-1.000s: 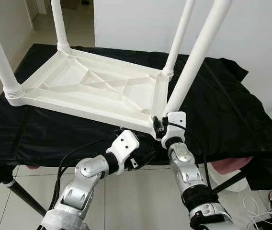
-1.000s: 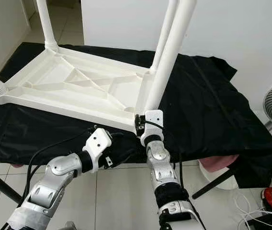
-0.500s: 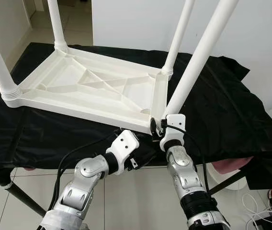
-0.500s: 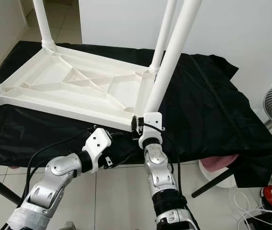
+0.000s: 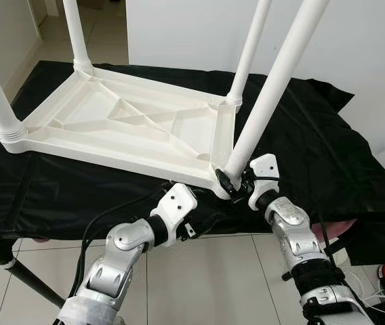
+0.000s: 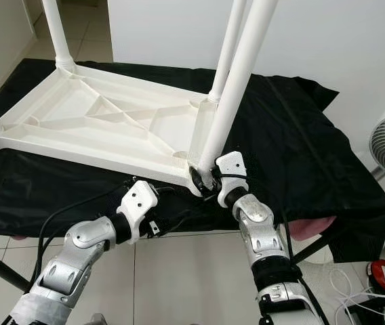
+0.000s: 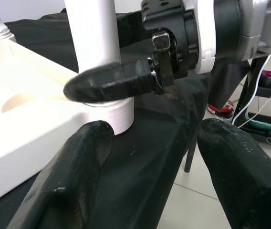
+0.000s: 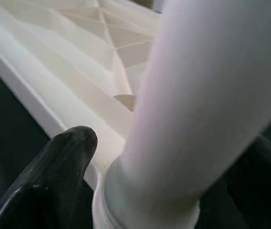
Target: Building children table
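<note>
Open around the near-right leg (image 5: 274, 81) low down, just above its socket, your right hand (image 5: 233, 184) has a black finger on either side of the white tube, not closed round it. In the right wrist view the leg sits between the two fingers (image 8: 54, 167), and its collar meets the corner of the tabletop (image 5: 125, 122). That tabletop lies upside down on the black-draped worktop (image 5: 314, 156), ribs up, with three more legs standing at the other corners; the far-right leg (image 5: 250, 47) rises just behind the one between your fingers.

Your left hand (image 7: 150, 171) hovers at the worktop's near edge, fingers spread wide and holding nothing, pointed at the same corner.

This looks like the seating of the last leg. The leg leans away from upright compared with its neighbour, so bring it straight before you press or twist, or the collar may bind in the socket. Grip it low, where your hand is now, for control. I'd bring that free left hand onto the tabletop's rim by the corner to brace it, because the slick cloth could let the whole piece slide as you push. Go slowly and watch the collar close evenly all round.
</note>
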### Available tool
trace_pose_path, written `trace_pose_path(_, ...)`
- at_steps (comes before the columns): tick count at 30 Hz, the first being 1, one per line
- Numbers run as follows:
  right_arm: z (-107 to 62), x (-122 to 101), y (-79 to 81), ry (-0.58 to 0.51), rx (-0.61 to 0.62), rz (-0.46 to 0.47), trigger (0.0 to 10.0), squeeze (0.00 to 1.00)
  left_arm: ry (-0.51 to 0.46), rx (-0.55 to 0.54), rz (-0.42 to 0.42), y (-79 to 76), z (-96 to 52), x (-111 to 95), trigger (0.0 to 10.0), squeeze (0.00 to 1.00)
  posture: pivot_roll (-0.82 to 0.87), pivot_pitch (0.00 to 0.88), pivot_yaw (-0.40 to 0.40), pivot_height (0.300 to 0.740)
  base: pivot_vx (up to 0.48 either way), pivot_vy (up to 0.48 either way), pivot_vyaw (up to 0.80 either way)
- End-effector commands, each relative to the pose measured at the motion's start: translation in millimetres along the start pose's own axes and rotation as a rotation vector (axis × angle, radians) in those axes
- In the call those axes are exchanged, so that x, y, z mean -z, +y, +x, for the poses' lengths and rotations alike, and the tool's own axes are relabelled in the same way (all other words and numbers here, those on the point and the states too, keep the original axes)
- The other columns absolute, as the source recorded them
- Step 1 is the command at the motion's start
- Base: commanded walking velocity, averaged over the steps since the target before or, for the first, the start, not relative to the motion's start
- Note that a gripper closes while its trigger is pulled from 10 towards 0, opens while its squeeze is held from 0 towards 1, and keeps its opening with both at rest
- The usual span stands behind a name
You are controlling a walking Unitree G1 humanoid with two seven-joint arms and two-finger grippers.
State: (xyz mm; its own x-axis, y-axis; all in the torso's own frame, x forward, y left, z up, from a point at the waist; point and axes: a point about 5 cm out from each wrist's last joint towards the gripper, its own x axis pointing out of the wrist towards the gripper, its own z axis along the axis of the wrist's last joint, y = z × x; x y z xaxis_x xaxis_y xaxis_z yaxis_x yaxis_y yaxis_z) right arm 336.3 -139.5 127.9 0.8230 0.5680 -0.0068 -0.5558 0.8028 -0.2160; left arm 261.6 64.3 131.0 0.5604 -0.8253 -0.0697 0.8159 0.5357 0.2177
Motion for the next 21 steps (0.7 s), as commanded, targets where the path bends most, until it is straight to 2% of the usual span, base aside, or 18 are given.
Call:
trace_pose_path(1, 0.6, 1.1, -1.1, 0.006, -0.065, -0.004, 10.0, 0.00, -0.001, -0.053, -0.001, 2.5, 2.6, -0.7, 10.0, 0.00, 0.04, 0.000, -0.093, 0.740, 0.000, 0.000, 0.00)
trace_pose_path(4, 6.5, 1.6, 0.8, 0.019, -0.131, -0.014, 10.0, 0.00, -0.005, -0.056, 0.002, 3.6, 3.4, -1.7, 10.0, 0.00, 0.05, 0.000, -0.095, 0.740, 0.000, 0.000, 0.00)
trace_pose_path(10, 15.1, 2.8, 2.5, 0.043, -0.176, -0.032, 10.0, 0.00, -0.008, -0.064, 0.005, 4.9, 3.5, -2.4, 10.0, 0.00, 0.05, 0.000, -0.098, 0.740, 0.000, 0.000, 0.00)
trace_pose_path(11, 17.4, 3.8, 4.0, 0.054, -0.197, -0.032, 8.2, 0.00, -0.008, -0.067, 0.005, 5.3, 3.5, -2.6, 10.0, 0.00, 0.06, 0.000, -0.101, 0.740, 0.000, 0.000, 0.00)
trace_pose_path(12, 19.9, 5.1, 5.6, 0.061, -0.211, -0.026, 0.0, 0.00, -0.010, -0.071, 0.006, 5.5, 3.2, -3.3, 10.0, 0.00, 0.06, 0.000, -0.103, 0.740, 0.000, 0.000, 0.00)
trace_pose_path(21, 20.9, 11.9, 10.1, 0.072, -0.244, 0.004, 0.0, 0.00, -0.007, -0.084, 0.004, 5.2, 0.3, -2.8, 10.0, 0.00, 0.07, 0.000, -0.106, 0.740, 0.000, 0.000, 0.00)
